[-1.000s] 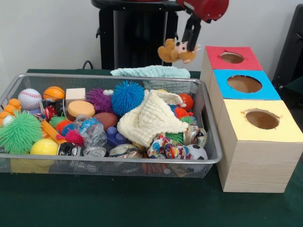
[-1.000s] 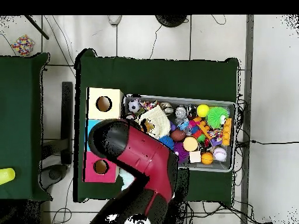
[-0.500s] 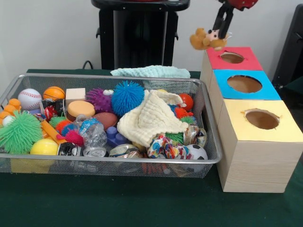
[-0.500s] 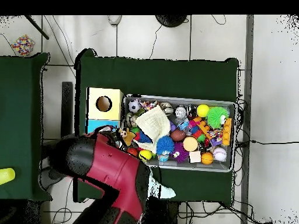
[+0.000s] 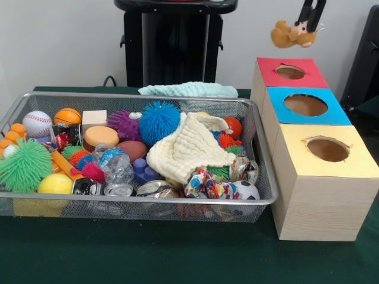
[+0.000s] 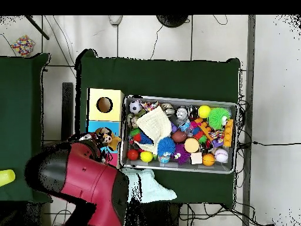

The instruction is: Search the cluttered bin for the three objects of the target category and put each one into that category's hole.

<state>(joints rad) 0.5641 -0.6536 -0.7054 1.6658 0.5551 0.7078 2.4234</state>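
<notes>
Gripper (image 5: 309, 22) hangs at the top right of the front view, above the red-topped box (image 5: 290, 72). Its two dark fingers are closed on a small brown plush toy (image 5: 292, 35), which dangles in the air, apart from the box and right above the red hole (image 5: 290, 71) in this view. In the overhead view the red arm (image 6: 79, 182) covers most of the red box, and the plush toy (image 6: 106, 139) shows at its tip, over the blue-topped box (image 6: 103, 126).

Three wooden boxes stand in a row, touching each other: the red one, then the blue-topped box (image 5: 308, 106), then the yellow-topped box (image 5: 325, 152) nearest the camera. Each has one round hole in its top.

Beside them on the green table (image 5: 177, 254) sits the wire mesh bin (image 5: 136, 204), full of toys. A cream waffle cloth (image 5: 188, 148) lies over the middle. Around it are a blue spiky ball (image 5: 159, 121), a purple spiky ball (image 5: 123, 123), a green spiky ball (image 5: 25, 164), a baseball (image 5: 37, 123), a small basketball (image 5: 67, 115), a yellow ball (image 5: 55, 184), a small soccer ball (image 5: 245, 190) and a wooden block (image 5: 94, 117). A pale green cloth (image 5: 188, 90) lies on the table behind the bin.

No writing or brand can be read on any object.
</notes>
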